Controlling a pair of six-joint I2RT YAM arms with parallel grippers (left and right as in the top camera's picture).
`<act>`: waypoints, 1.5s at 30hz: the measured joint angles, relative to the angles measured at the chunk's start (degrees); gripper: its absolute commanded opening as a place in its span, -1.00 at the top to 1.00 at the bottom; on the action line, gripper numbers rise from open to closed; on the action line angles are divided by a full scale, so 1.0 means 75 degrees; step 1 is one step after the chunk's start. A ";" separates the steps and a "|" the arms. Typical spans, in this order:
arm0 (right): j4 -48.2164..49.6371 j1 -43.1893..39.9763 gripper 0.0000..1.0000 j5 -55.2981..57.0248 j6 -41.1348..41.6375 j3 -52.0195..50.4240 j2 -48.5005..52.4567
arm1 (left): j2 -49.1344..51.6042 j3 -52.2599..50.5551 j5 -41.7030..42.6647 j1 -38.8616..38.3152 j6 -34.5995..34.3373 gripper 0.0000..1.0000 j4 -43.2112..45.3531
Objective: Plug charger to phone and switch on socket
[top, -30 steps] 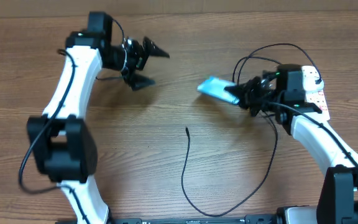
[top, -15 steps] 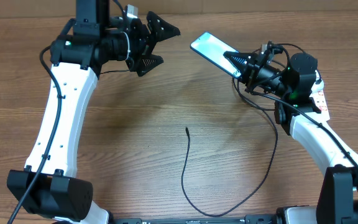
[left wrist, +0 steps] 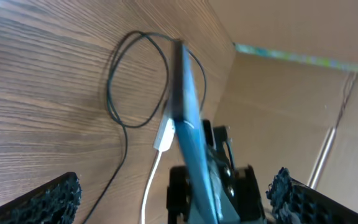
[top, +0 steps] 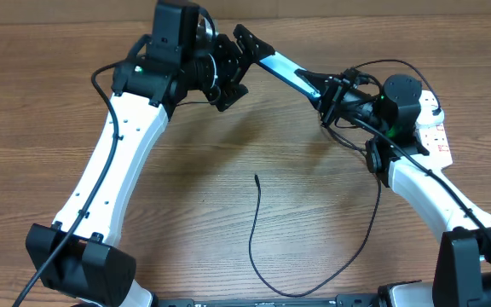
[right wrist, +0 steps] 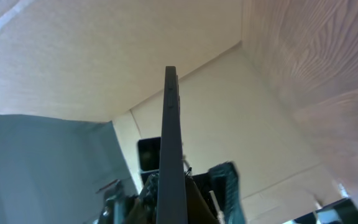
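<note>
My right gripper (top: pixel 322 85) is shut on the phone (top: pixel 284 68) and holds it in the air, cyan screen up, its free end pointing left. My left gripper (top: pixel 247 66) is open, with its fingers on either side of that free end. In the left wrist view the phone (left wrist: pixel 188 124) stands edge-on between the wide-apart pads of the left gripper (left wrist: pixel 173 202). In the right wrist view the phone (right wrist: pixel 171 143) rises edge-on from the right gripper (right wrist: pixel 173 208). The charger cable (top: pixel 254 230) lies on the table, its tip free at the centre. The socket (top: pixel 436 132) is partly hidden behind the right arm.
The charger's black loops (left wrist: pixel 114 81) and a white cord (left wrist: pixel 151 180) lie on the table under my right gripper and arm. A cardboard wall (left wrist: pixel 291 112) stands along the table's far edge. The wooden table (top: pixel 186 170) spreads below both arms.
My right gripper has lifted the phone and carried it up and to the left. My left arm has swung right until its open fingers flank the phone's free end.
</note>
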 measured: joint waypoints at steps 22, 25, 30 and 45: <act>0.0443 0.1075 0.92 -0.0035 0.0009 0.0000 0.0003 | 0.0000 -0.0006 -0.1329 -0.0385 -0.1562 -0.97 -0.0093; 0.0443 0.1075 0.93 -0.0003 0.0006 0.0000 0.0006 | 0.0000 -0.0006 -0.1504 -0.0493 -0.1562 -0.95 -0.0309; 0.0443 0.1075 0.92 0.0038 0.0006 0.0000 0.0006 | 0.0000 -0.0006 -0.1716 -0.0562 -0.1568 -0.74 -0.0527; 0.0507 0.1247 0.92 0.0306 0.0012 0.0000 0.0015 | 0.0000 -0.0006 -0.1903 -0.0562 -0.1577 -0.27 -0.0644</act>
